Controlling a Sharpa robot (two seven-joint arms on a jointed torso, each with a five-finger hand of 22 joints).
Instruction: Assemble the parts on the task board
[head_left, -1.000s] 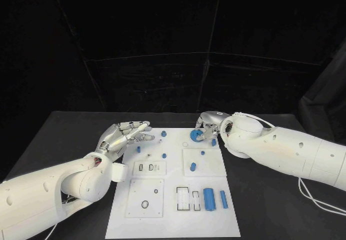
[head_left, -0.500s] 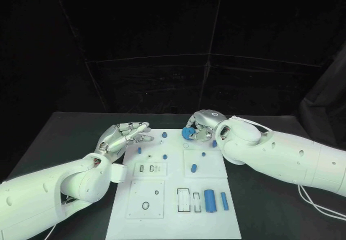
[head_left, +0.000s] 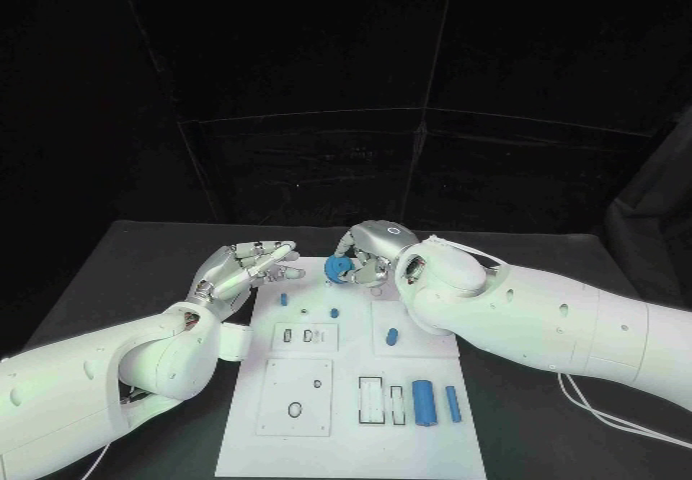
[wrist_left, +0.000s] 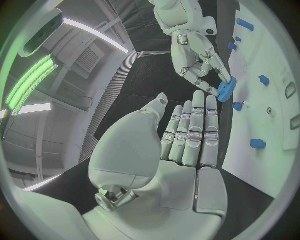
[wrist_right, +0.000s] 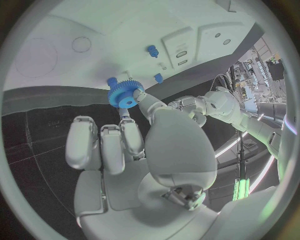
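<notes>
Head view: right hand pinching blue gear; left hand spread, empty.

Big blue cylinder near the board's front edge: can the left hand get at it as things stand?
Probably yes. The blue cylinder lies uncovered on the task board. The left hand is open by the far left corner, and the right hand holds a blue gear at the far end.

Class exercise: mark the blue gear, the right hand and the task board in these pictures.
blue gear (wrist_right: 124, 94), right wrist view, on its toothed face.
right hand (head_left: 378, 245), head view, on its back.
task board (head_left: 346, 445), head view, on its bare near edge.
</notes>
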